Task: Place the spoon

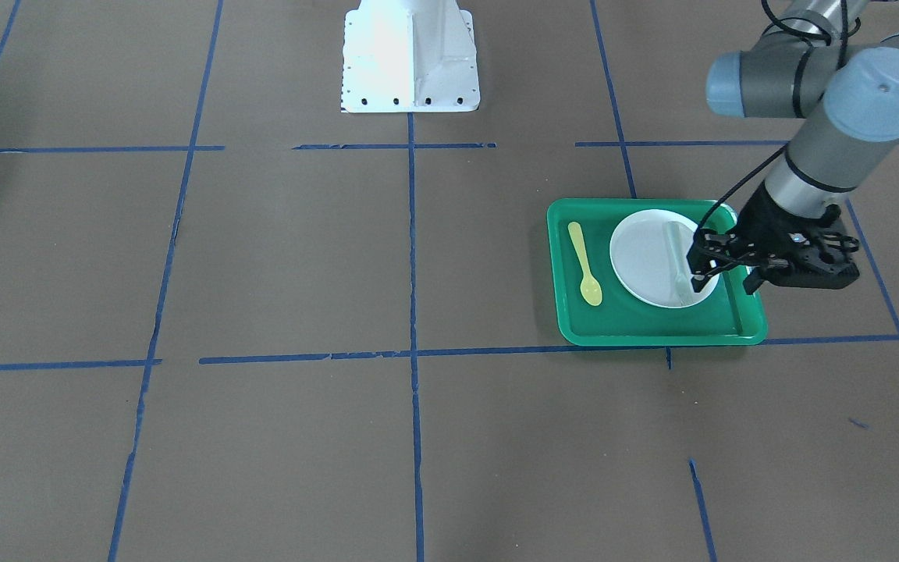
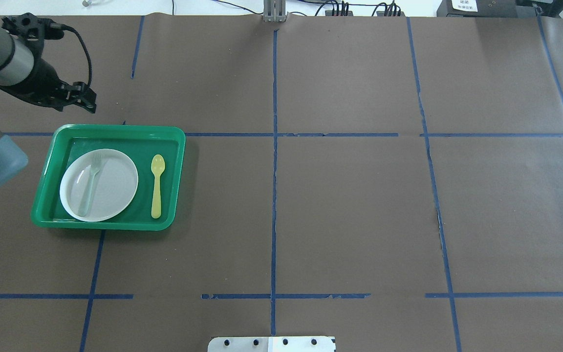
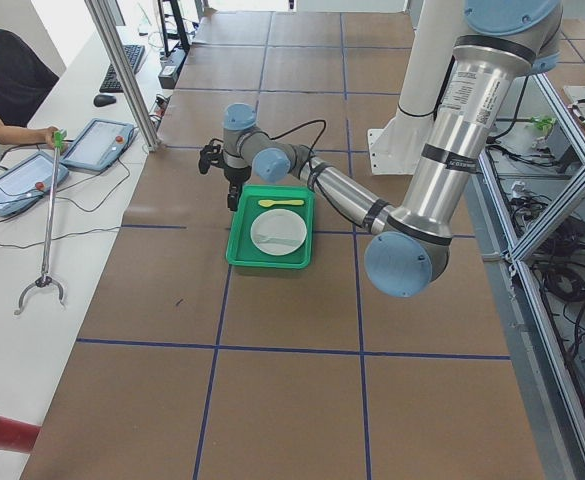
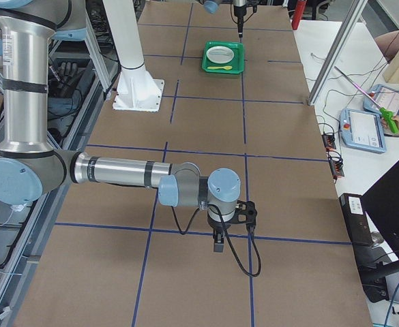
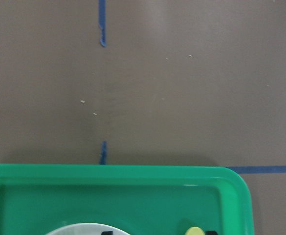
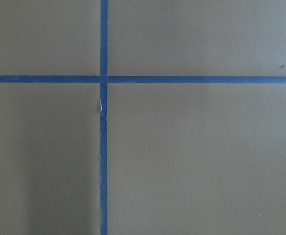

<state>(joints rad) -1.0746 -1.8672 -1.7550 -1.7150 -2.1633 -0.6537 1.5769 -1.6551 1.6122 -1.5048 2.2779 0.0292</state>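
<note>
— The left gripper point(image 1: 726, 269), how did it stand?
— Partly open and holding nothing. It hung above the far rim of the tray point(image 2: 115, 128), the side away from the robot. By my judgement it was high enough to clear the rim and disturb nothing.
— And the spoon point(image 2: 157, 186)?
— Flat on the tray's floor, just beside the plate point(image 2: 115, 181) but apart from it, toward the middle of the bench point(image 2: 350, 205). It lay parallel to the fork point(image 2: 90, 183) on the plate, like a place setting, so the placing looked done.
— The right gripper point(image 4: 217, 245)?
— Well apart from the tray, raised over the bench. Whether it was spread or pressed together I could not tell. Probably it was parked out of the way.
</note>
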